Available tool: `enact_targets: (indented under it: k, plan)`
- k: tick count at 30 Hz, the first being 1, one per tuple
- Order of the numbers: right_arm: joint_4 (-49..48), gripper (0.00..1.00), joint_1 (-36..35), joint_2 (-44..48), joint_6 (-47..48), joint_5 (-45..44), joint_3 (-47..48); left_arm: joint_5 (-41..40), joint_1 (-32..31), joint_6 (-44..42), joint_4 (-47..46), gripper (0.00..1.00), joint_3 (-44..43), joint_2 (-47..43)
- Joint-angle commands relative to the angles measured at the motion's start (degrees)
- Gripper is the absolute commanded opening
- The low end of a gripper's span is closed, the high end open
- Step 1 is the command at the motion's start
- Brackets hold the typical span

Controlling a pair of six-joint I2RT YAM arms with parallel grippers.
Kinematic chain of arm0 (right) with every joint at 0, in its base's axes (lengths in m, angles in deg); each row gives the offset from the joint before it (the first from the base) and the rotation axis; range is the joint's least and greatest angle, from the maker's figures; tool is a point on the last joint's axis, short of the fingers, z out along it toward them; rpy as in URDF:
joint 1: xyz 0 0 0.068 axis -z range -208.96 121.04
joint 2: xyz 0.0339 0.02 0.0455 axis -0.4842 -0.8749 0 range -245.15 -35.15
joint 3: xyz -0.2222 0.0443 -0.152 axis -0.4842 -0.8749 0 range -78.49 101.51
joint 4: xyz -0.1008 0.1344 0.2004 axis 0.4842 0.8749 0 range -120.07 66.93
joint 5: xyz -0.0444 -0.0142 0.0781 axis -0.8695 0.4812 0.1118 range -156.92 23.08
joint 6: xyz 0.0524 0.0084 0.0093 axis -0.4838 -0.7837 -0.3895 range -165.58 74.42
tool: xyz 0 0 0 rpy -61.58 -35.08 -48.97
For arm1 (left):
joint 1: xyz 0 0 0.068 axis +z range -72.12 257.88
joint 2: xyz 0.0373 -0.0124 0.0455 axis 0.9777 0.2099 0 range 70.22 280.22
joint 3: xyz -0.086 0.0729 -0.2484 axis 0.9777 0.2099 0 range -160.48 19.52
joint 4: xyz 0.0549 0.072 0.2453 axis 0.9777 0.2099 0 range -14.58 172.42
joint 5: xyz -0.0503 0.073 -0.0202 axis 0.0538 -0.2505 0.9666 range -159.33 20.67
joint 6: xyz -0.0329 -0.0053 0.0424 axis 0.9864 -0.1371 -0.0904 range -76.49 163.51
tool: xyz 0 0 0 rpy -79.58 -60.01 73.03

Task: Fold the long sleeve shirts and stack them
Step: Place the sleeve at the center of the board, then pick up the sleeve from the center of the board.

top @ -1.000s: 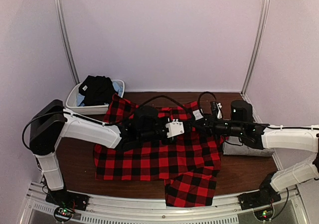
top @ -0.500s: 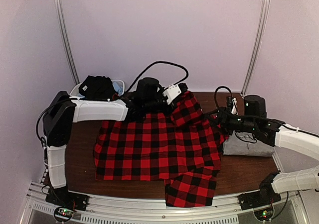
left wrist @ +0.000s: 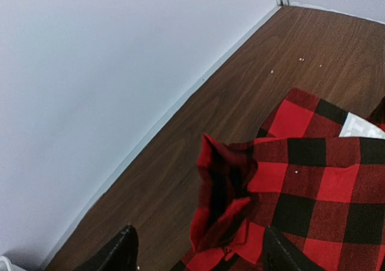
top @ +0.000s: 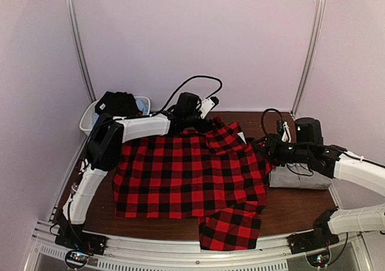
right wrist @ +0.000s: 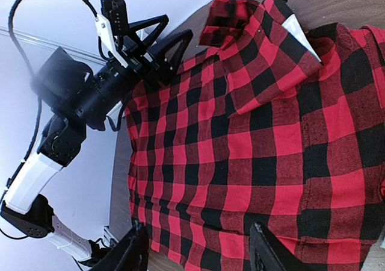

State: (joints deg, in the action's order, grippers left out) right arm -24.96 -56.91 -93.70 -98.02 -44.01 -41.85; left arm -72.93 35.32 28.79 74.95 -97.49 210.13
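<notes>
Flannel shirt (top: 186, 174): lying spread across the middle of the worktop (top: 292, 208), one sleeve trailing towards the near edge.
Grey shirt (top: 301, 179): lying in a compact pile at the right, under the right arm.
Left fingers (left wrist: 123, 254): hovering spread at the far edge, with bunched check cloth lying loose between them.
Right fingers (right wrist: 137, 250): hovering spread above the flannel, gripping nothing.
Step in hand: apparently folding the flannel, early on.
Next move: calling for a clean pinch on an edge, both arms lifting evenly.
</notes>
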Motion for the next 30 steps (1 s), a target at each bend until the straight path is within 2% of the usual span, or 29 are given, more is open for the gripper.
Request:
enact_targets:
  k: [1,3,5,9,13,16,22,30]
  plan:
    - [2.53,0.58,0.27,0.45,2.81,-3.26,-0.89,-6.26,0.37,4.65,1.84,0.81,-1.71,-0.72]
    - [4.27,0.58,0.28,-0.2,4.35,-4.2,-1.03,-7.03,0.38,5.48,2.03,0.92,-0.3,-2.98]
    - [5.98,0.58,0.28,-0.99,5.95,-4.51,-1.47,-7.23,0.38,6.51,3.37,0.97,1.16,-5.68]
    - [9.14,0.59,-0.39,-2.23,8.9,-4.28,-3.59,-6.67,0.35,11.86,8.48,0.98,6.39,-12.68]
    - [14.06,0.6,-3.74,-4.19,11.3,-5.8,-4.33,-4.32,0.38,18.08,8.49,0.98,17.92,-22.28]
    - [18.13,0.6,-8.78,-5.15,11.87,-8.6,-4.64,-2.85,0.35,22.05,8.46,0.98,26.47,-28.99]
    - [23.1,0.6,-19.48,-2.43,6.74,-9.28,-7.12,1.8,0.3,27.37,8.24,0.98,41.64,-39.92]
    - [22.69,0.61,-29.62,3.82,-2.98,-10.46,-12.99,6.59,-0.14,30.87,7.9,0.98,53.32,-47.18]
